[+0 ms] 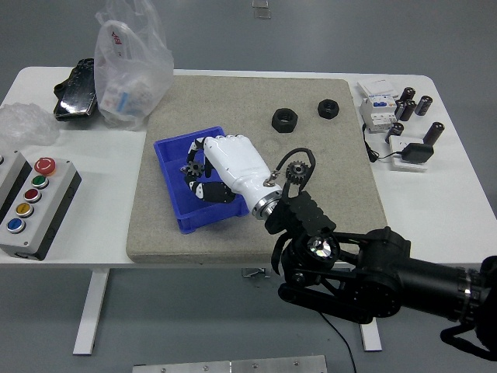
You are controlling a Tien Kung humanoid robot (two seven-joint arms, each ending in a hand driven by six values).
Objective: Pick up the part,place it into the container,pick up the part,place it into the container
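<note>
R hand (225, 167) over blue bin (180, 215), fingers (203, 189) curled, contents unclear.

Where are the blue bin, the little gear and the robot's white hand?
blue bin (168, 147): head view, on its far left rim.
gear (295, 172): head view, on its toothed face, lying on the mat.
right hand (233, 165): head view, on the white back of the hand, over the bin.
</note>
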